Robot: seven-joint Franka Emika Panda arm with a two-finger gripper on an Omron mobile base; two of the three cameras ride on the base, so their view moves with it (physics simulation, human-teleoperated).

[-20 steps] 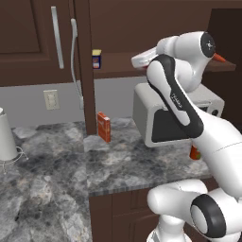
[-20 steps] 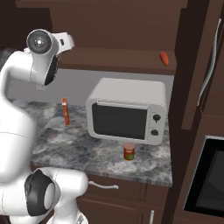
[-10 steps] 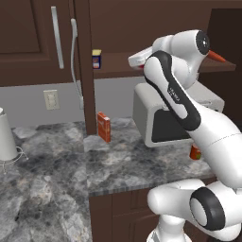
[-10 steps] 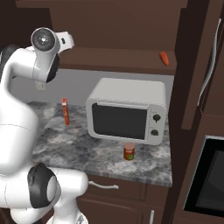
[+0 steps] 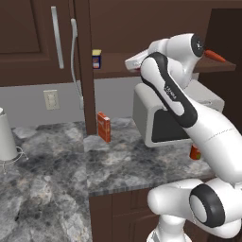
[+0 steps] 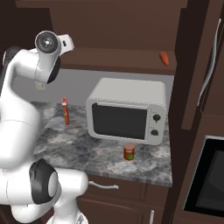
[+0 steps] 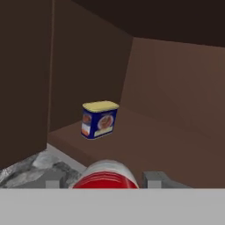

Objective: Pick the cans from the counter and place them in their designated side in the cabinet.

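Placing first can on cabinet shelf
Gripper (image 7: 105, 181) pinches red can (image 7: 105, 176); next lower near blue-and-yellow container (image 7: 99, 119), release

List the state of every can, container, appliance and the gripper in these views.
gripper: shut on the red can with the cream-white band, held at the shelf board's edge.
red can on the counter: upright, in front of the microwave.
blue-and-yellow container: upright on the shelf.
microwave: door shut.
flat orange-red box: standing on edge on the counter.
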